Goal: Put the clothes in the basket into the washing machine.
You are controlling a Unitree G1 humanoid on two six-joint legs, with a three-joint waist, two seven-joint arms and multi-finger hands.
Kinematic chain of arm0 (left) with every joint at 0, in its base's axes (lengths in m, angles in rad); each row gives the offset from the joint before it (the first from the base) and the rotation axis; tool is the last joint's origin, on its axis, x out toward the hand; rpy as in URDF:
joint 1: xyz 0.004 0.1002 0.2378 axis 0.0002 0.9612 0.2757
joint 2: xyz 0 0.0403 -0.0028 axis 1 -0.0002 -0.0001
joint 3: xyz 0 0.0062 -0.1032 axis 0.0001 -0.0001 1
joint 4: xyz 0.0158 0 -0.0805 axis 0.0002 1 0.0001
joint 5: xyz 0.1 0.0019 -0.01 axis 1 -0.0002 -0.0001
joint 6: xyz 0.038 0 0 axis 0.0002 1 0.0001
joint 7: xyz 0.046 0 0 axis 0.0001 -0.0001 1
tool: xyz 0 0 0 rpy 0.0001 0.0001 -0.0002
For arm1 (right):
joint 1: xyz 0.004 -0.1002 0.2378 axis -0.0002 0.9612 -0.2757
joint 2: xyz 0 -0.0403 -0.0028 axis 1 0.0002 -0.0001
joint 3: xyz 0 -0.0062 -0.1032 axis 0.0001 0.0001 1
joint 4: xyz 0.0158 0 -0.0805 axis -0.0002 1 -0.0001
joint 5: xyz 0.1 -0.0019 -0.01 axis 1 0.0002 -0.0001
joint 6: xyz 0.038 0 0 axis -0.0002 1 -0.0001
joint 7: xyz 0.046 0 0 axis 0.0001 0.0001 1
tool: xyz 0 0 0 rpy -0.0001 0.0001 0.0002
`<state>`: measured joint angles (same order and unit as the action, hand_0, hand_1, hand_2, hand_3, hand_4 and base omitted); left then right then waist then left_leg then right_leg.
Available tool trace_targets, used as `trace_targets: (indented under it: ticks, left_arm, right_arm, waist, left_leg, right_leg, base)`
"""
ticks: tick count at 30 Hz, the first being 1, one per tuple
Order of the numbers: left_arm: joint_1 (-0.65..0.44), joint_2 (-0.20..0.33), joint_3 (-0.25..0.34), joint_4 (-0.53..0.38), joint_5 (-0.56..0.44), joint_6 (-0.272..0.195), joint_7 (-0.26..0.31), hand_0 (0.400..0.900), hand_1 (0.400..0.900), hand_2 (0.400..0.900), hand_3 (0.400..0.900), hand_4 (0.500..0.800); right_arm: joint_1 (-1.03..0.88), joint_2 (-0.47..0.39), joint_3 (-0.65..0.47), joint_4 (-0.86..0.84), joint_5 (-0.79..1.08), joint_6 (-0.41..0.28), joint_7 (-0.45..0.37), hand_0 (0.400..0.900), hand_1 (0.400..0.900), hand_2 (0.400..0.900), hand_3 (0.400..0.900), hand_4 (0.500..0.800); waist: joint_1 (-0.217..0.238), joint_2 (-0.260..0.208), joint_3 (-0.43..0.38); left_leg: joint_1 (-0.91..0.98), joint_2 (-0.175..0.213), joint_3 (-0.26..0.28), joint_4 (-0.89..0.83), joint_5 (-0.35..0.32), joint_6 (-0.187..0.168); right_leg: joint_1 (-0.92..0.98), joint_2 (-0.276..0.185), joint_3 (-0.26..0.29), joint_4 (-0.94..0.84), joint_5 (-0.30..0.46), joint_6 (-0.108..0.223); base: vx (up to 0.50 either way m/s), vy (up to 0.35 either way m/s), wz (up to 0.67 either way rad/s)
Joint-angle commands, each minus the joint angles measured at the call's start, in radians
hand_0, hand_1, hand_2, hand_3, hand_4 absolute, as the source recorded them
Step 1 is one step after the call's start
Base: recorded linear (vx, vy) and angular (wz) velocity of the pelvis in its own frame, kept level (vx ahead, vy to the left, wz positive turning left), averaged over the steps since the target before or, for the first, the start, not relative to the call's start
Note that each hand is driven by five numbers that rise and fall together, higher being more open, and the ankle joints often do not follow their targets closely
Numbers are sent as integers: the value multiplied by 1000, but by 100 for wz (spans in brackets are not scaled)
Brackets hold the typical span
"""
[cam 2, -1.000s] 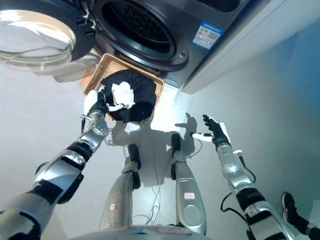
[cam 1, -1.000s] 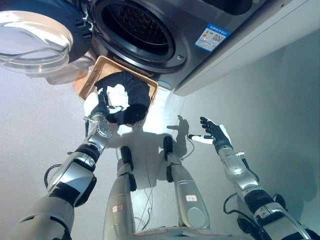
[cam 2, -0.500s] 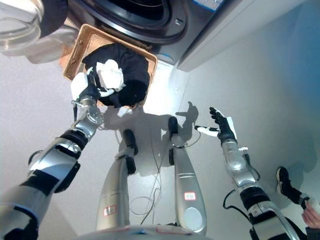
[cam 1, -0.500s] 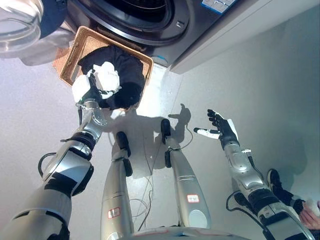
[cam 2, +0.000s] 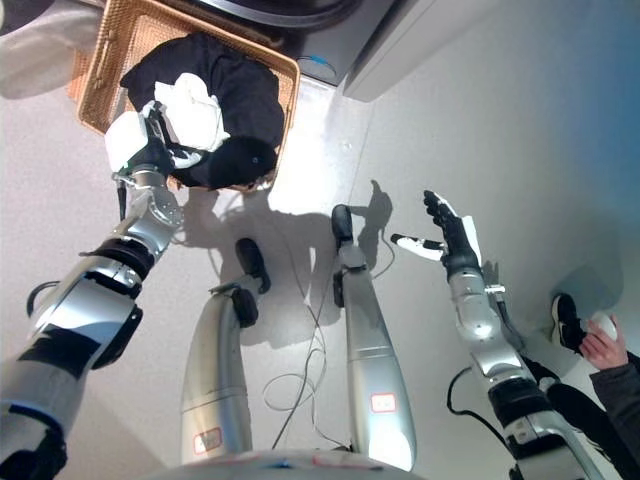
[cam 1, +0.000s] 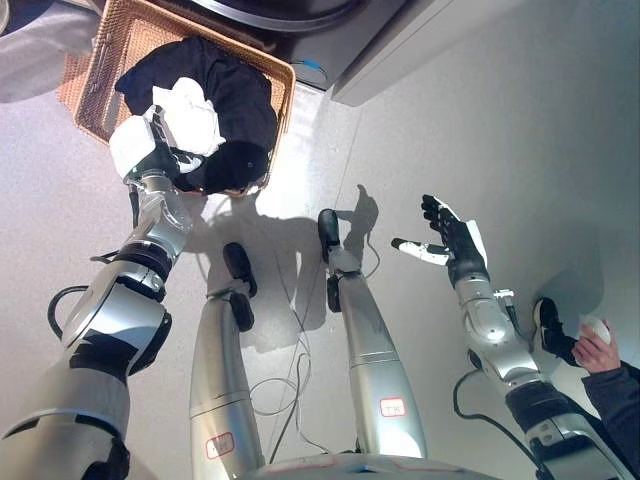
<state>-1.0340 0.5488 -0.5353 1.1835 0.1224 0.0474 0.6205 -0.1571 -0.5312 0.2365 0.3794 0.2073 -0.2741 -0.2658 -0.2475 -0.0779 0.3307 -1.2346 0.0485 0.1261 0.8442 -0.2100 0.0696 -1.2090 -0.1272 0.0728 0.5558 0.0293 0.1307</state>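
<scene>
One rectangular woven wicker basket (cam 1: 272, 88) sits at about eleven o'clock in the view. It holds two garments that can be told apart: one black cloth garment (cam 1: 240, 100) filling most of it and one crumpled white cloth piece (cam 1: 196, 115) lying on top. One dark grey front-loading washing machine (cam 1: 350, 25) shows at twelve o'clock, partly out of view. Two robot hands are visible, the left hand (cam 1: 148, 158) at ten o'clock and the right hand (cam 1: 452, 243) at three o'clock. One person (cam 1: 605, 362) shows at four o'clock.
</scene>
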Motion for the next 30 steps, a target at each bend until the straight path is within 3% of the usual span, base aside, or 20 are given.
trace_targets:
  ticks: [1,9,17,29,30]
  left_arm:
    - [-34,30,-6,33,69,3,71,900,900,900,900,800]
    - [-75,46,-7,51,61,-4,68,900,900,900,900,800]
    - [-110,59,-37,36,85,-7,102,900,900,900,900,800]
    - [-137,9,-64,33,76,-18,69,900,900,900,900,800]
    - [-140,10,-64,37,73,-20,62,845,845,845,845,767]
  right_arm:
    - [83,-78,-46,-105,-15,-69,-53,900,900,900,900,800]
    - [98,-74,-37,-131,-17,-83,-55,900,900,900,900,800]
    - [110,-80,-29,-134,-18,-100,-59,900,900,900,900,800]
    - [116,-77,-28,-110,-9,-101,-75,900,900,900,900,800]
    - [118,-76,-29,-109,-8,-102,-75,900,900,900,900,800]
  waist:
    - [-25,49,-61]
    - [-37,53,-57]
    - [-39,62,-69]
    - [-49,70,-61]
    - [-51,69,-61]
  left_leg:
    - [2,1,-34,43,-77,-50]
    - [-61,9,-12,129,-114,-40]
    - [-78,3,-2,126,-119,-35]
    - [-132,11,-1,169,-142,-26]
    - [-138,11,-2,175,-143,-28]
  right_leg:
    - [-15,17,-25,106,-75,-6]
    - [-94,29,-13,193,-106,-10]
    - [-125,35,-13,207,-117,-14]
    - [-185,45,-10,260,-144,-28]
    - [-190,45,-10,264,-145,-29]
  base:
    - [-35,4,-8]
    - [-13,4,-9]
    - [2,-12,-1]
    - [3,-13,0]
    - [0,0,0]
